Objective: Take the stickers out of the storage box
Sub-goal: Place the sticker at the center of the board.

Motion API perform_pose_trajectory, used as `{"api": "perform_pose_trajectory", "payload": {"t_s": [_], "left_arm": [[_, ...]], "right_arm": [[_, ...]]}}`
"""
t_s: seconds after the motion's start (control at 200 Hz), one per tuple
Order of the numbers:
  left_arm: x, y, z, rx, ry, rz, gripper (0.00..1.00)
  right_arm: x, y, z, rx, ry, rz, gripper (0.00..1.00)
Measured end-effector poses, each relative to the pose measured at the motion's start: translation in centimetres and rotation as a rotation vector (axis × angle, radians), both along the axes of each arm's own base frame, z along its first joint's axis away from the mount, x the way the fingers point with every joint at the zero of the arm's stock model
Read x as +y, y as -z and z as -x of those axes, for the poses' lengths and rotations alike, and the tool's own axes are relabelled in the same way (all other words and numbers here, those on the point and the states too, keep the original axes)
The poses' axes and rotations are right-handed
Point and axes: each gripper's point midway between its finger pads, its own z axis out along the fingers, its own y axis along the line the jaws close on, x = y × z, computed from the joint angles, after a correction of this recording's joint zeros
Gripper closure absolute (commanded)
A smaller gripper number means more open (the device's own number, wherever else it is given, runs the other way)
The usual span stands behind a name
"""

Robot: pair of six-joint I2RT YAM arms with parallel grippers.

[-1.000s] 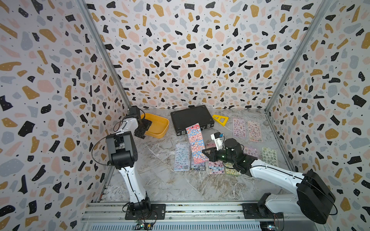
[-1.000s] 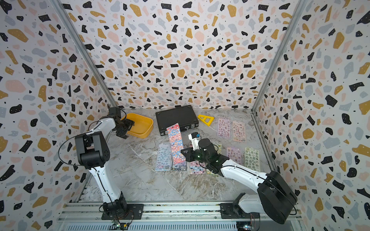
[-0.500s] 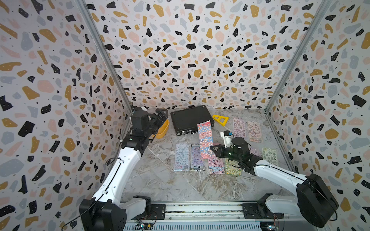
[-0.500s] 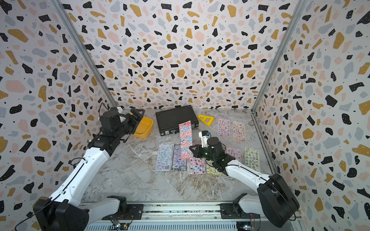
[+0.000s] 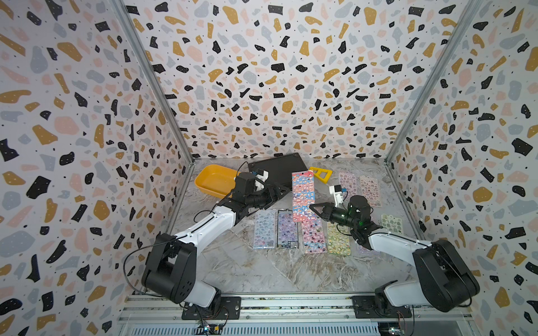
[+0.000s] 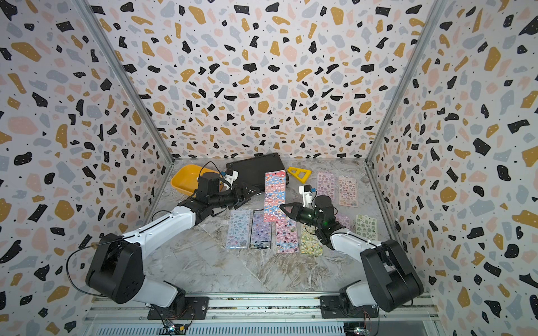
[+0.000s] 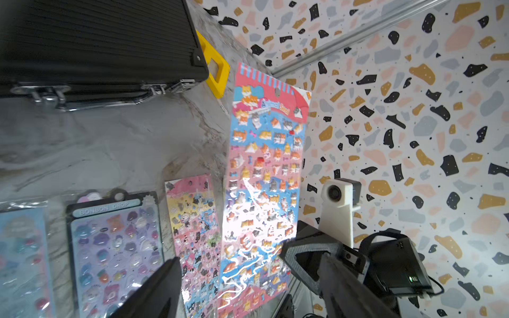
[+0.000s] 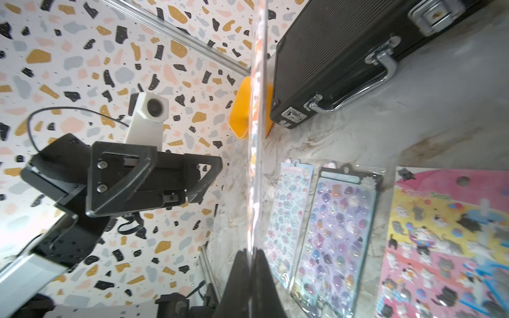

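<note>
My right gripper [image 5: 312, 207] is shut on the lower end of a red-and-blue stickers sheet [image 5: 302, 195] and holds it upright above the table. The right wrist view shows that sheet [image 8: 257, 110] edge-on, rising from the closed jaws [image 8: 252, 252]. My left gripper [image 5: 283, 190] is open at the sheet's left edge. In the left wrist view its fingers [image 7: 249, 258] stand apart on either side of the sheet [image 7: 264, 170]. The yellow storage box [image 5: 214, 179] sits at the back left behind the left arm, and its visible inside is bare. Several other stickers sheets [image 5: 287, 229] lie flat on the table.
A black briefcase [image 5: 276, 168] with metal latches lies at the back, with a yellow triangle ruler [image 5: 320, 174] to its right. More sheets [image 5: 370, 190] lie at the back right and one [image 5: 391, 224] lies near the right wall. The side walls stand close.
The left arm has swung from the storage box to the middle and now reaches the held sheet. The right gripper has carried the sheet a little right and stood it more upright.
</note>
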Motion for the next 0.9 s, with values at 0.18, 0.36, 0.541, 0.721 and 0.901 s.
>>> {"api": "perform_pose_trajectory", "payload": {"t_s": [0.18, 0.36, 0.541, 0.721, 0.901], "left_arm": [[-2.5, 0.7, 0.4, 0.016, 0.092, -0.004, 0.26], [-3.1, 2.0, 1.4, 0.049, 0.127, -0.053, 0.30], [-2.1, 2.4, 0.7, 0.049, 0.073, -0.137, 0.31], [-0.2, 1.9, 0.6, 0.026, -0.010, -0.211, 0.33], [-0.6, 1.3, 0.6, 0.012, -0.002, -0.173, 0.40]], "right_arm": [[1.4, 0.0, -0.1, 0.046, -0.075, -0.124, 1.00], [2.0, -0.6, -0.1, 0.066, -0.116, -0.210, 1.00], [2.1, -1.6, 0.1, 0.053, -0.136, -0.252, 1.00], [2.1, -2.0, 0.2, 0.044, -0.142, -0.265, 1.00], [2.1, -2.3, 0.3, 0.037, -0.148, -0.273, 1.00]]}}
